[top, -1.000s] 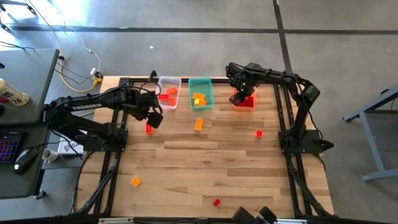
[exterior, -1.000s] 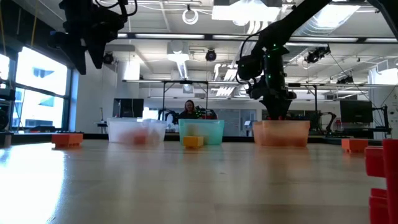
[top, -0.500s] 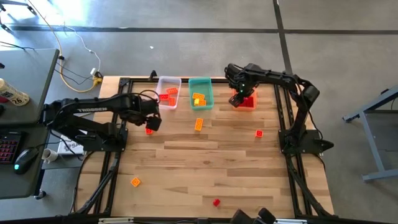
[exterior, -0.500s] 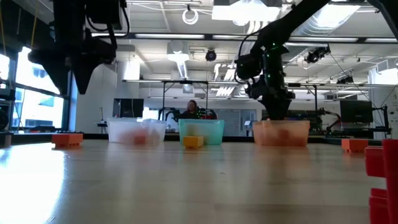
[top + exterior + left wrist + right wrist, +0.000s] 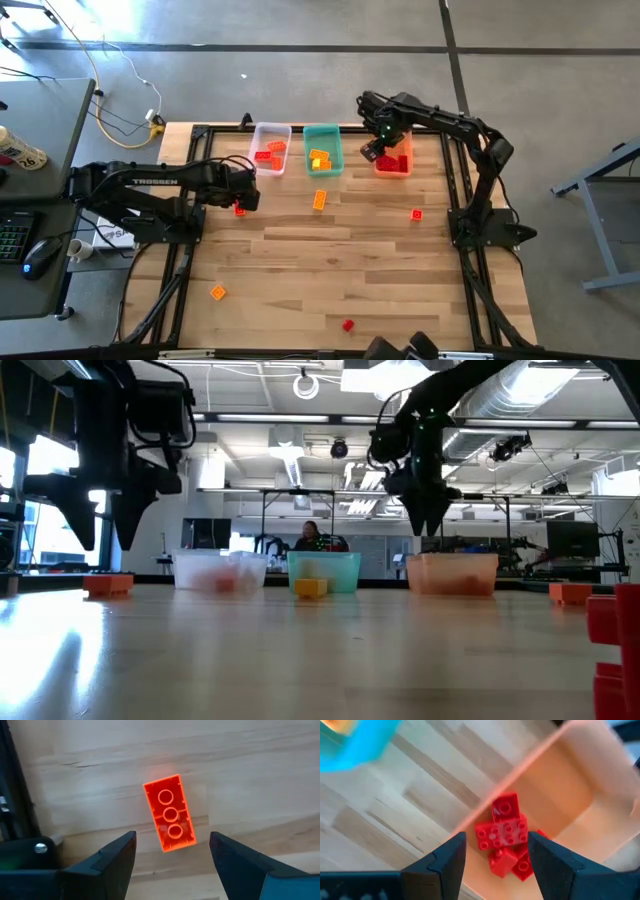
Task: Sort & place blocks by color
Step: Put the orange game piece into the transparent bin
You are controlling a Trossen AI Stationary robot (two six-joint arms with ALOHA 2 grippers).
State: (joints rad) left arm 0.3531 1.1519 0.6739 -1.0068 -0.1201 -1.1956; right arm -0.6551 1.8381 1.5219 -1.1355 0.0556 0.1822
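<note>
Nearest the low camera, red blocks (image 5: 612,650) sit at the table's front edge w/ a yellow-orange block (image 5: 217,292) further left, both untouched. Mid-table, the left gripper (image 5: 172,852) hangs directly above an orange-red oblong block (image 5: 169,813) lying flat, studs down, on the bare wooden table (image 5: 330,270) near its left edge; the fingers (image 5: 116,855) are spread wide, empty, straddling the brick across its width. To do this pick well, judging from the wrist view: brick lies slightly skewed to the fingers, so a small wrist twist would square it before descent; drop straight down until the pads bracket the long sides, then close gently so it doesn't skid or pivot on the smooth wood. Its hue reads orange-red, so the clear bin (image 5: 270,148), which already holds like-coloured pieces, looks the likely target, though that's a guess. Other loose blocks wait: a yellow-orange one (image 5: 320,199) mid-table and a red one (image 5: 416,213) to the right. At the far edge, the right gripper (image 5: 372,148) hovers over the near-left rim of the orange bin (image 5: 393,162), fingers apart, nothing held, red blocks (image 5: 506,839) piled inside below it. Teal bin (image 5: 322,149) stands between clear and orange bins. A person (image 5: 306,536) shows beyond the table.
</note>
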